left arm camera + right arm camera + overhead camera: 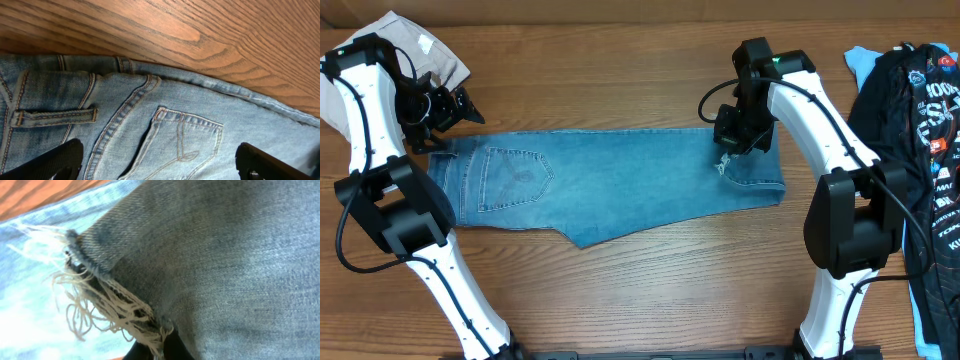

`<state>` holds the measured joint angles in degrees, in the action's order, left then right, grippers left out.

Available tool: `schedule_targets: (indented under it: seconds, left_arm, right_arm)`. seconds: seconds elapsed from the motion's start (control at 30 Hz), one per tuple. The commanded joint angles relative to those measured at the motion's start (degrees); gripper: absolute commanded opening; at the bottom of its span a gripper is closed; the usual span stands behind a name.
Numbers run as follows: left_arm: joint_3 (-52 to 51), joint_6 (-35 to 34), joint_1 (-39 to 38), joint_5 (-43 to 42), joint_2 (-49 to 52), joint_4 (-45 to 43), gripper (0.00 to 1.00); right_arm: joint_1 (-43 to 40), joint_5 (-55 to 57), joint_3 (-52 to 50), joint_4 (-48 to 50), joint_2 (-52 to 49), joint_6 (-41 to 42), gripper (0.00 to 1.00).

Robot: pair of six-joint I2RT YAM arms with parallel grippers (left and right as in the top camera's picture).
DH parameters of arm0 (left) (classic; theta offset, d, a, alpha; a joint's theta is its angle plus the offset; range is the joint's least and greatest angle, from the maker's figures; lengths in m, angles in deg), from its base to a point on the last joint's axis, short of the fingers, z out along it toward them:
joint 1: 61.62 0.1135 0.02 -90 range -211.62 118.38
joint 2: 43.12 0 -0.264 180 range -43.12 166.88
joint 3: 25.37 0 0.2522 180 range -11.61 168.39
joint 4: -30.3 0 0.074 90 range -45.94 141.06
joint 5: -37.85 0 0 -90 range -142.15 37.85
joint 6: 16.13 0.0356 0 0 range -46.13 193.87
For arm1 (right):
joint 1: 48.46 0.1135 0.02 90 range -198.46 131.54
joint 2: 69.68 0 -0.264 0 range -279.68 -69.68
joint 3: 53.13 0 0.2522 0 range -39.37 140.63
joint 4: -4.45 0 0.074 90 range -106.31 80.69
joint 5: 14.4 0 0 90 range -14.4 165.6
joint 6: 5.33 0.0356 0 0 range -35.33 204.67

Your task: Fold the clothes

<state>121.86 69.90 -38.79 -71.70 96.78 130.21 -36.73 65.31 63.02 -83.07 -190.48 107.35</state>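
The light-blue jeans [620,180] lie flat on the wooden table, folded lengthwise, with the waist at the left and the frayed hems at the right. My left gripper [452,108] is open at the waistband's far corner. In the left wrist view its fingers [160,170] straddle the stitched back pocket [185,142] well above the denim. My right gripper [728,148] is at the leg ends. In the right wrist view it [165,347] is shut on the frayed hem [110,300], with lifted denim filling the frame.
Beige trousers [432,48] lie bunched at the back left corner, behind my left arm. A black printed tee [920,110] lies on a pale-blue garment [865,62] along the right edge. Bare wooden table [620,80] lies behind the jeans.
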Motion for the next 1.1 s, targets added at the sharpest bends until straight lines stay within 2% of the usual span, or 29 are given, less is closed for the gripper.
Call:
schedule_targets:
  seconds: [0.0, 0.17, 0.27, 0.33, 0.43, 0.53, 0.67, 0.8, 0.9, 0.97, 1.07]
  left_arm:
    - [-0.17, 1.46, -0.42, -0.83, -1.22, 0.22, 1.00]
    - [-0.17, 1.46, -0.42, -0.81, -1.22, 0.22, 1.00]
    - [-0.17, 1.46, -0.42, -0.81, -1.22, 0.17, 1.00]
    - [-0.17, 1.44, -0.44, -0.83, -1.22, 0.20, 1.00]
    - [-0.17, 1.46, -0.42, -0.83, -1.22, 0.17, 1.00]
    - [-0.17, 1.46, -0.42, -0.81, -1.22, 0.20, 1.00]
    - [-0.17, 1.46, -0.42, -0.79, -1.22, 0.24, 1.00]
    - [-0.17, 1.46, -0.42, -0.76, -1.22, 0.20, 1.00]
    - [-0.17, 1.46, -0.44, -0.42, -1.22, 0.22, 1.00]
    - [-0.17, 1.44, -0.48, -0.42, -1.22, 0.22, 1.00]
    - [-0.17, 1.44, -0.48, -0.44, -1.22, 0.17, 1.00]
  right_arm:
    - [0.46, -4.76, -0.17, -0.22, 0.79, 0.00, 0.04]
    - [0.20, -5.40, 0.61, -0.17, 0.79, -0.13, 0.04]
    - [0.04, -9.70, 1.62, -0.50, 0.79, -1.31, 0.05]
    - [0.13, -12.37, 1.62, -0.85, 0.79, -2.93, 0.14]
    - [0.26, -11.30, 1.62, -2.45, 0.79, -3.39, 0.38]
    - [0.17, -8.74, 1.62, -2.89, 0.79, -3.37, 0.42]
    - [-1.22, -7.74, 1.86, -2.95, 0.79, -3.39, 0.43]
    - [-4.57, -2.69, 3.72, -4.48, 0.79, -3.37, 0.43]
    - [-8.31, 0.98, 4.13, -4.59, 0.79, -3.89, 0.48]
    - [-10.75, 0.94, 3.69, -4.35, 0.76, -5.18, 0.36]
    - [-13.40, -3.28, 1.57, -3.10, 0.76, -9.64, 0.04]
